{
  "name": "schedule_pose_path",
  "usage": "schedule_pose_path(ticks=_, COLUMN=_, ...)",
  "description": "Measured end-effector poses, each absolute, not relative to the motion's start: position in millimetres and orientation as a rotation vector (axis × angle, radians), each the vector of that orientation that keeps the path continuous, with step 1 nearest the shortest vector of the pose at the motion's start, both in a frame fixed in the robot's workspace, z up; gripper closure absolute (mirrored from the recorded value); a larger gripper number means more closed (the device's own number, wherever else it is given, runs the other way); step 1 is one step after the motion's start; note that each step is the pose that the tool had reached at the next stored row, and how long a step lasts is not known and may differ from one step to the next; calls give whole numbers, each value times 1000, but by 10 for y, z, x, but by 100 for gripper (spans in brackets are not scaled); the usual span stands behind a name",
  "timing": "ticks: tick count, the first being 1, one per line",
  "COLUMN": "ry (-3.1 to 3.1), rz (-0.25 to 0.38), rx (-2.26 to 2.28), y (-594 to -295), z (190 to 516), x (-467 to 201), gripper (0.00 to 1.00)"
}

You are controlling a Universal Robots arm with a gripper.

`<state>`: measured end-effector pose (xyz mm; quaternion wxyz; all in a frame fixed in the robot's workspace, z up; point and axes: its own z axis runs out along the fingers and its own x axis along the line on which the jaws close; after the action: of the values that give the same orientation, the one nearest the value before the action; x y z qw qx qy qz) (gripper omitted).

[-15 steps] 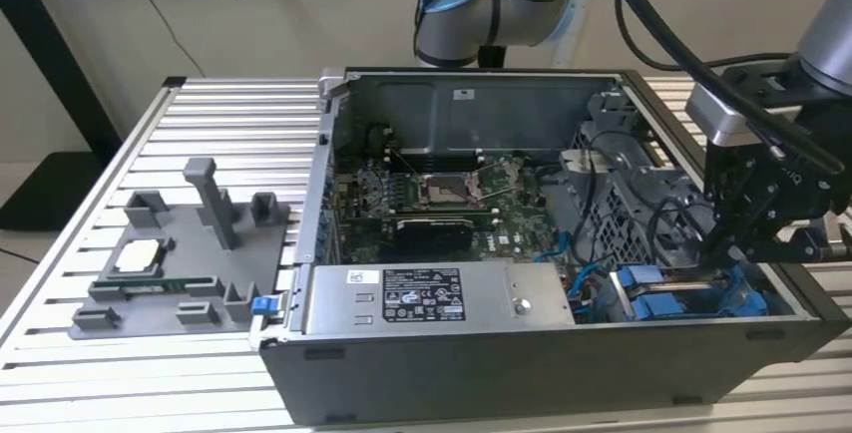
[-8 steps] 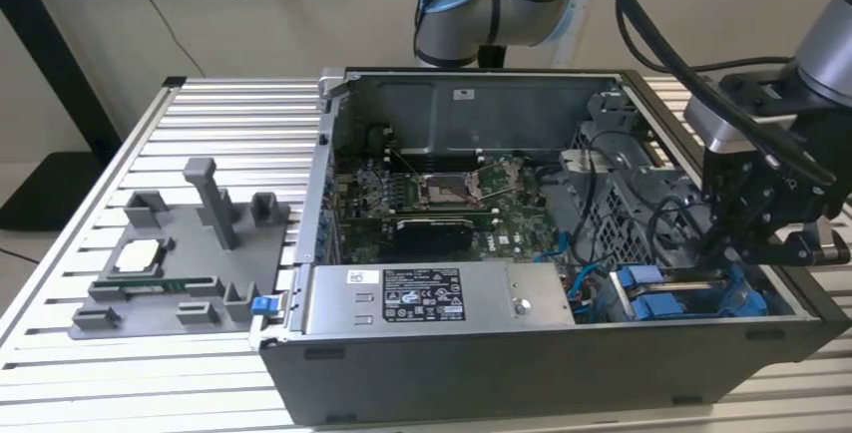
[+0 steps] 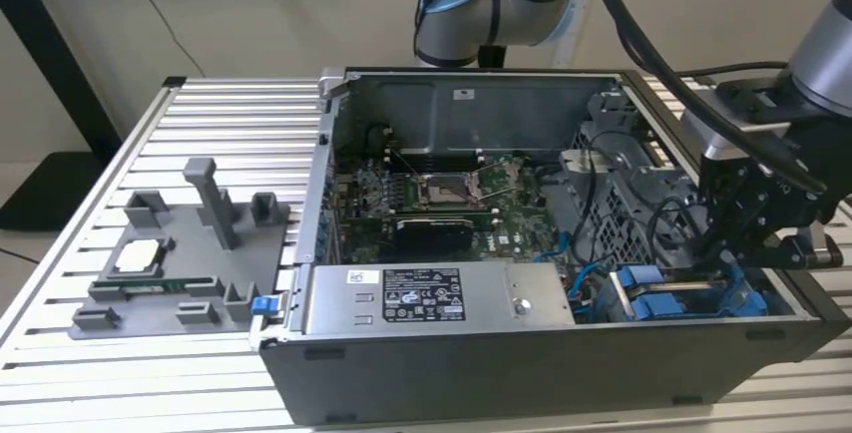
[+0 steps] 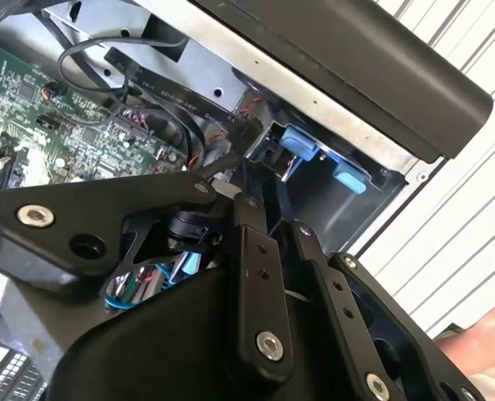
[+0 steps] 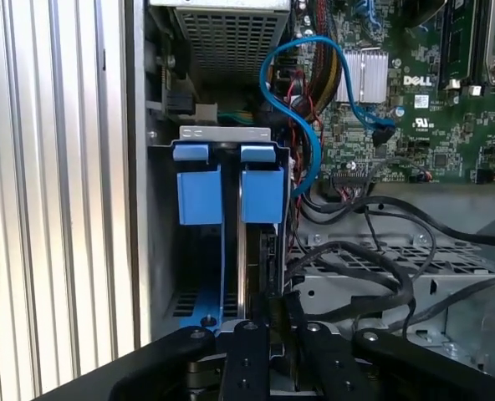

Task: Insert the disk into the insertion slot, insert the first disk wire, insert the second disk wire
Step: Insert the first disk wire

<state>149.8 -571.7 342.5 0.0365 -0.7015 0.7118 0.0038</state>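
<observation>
Disk, a flat silver-grey drive in a bright blue plastic carrier [image 5: 261,194], sits edge-on inside the narrow dark grey insertion slot [image 5: 159,251]. In the exterior view that slot is at 4 o'clock of the open grey computer case [image 3: 440,89]. Black two-finger gripper [image 5: 274,322] hangs over the slot's other end, above and to the right of the blue carrier tabs in the exterior view, just beside the disk. Fingers drawn nearly together, seemingly pinched on a black cable plug [image 4: 218,164]. Green motherboard [image 5: 431,109] lies next to the slot.
</observation>
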Motion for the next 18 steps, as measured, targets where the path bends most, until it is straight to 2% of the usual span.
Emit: schedule_pose_path(ticks=18, ry=2191, rz=10, rx=-2151, y=-5710, z=3327, x=1498, gripper=100)
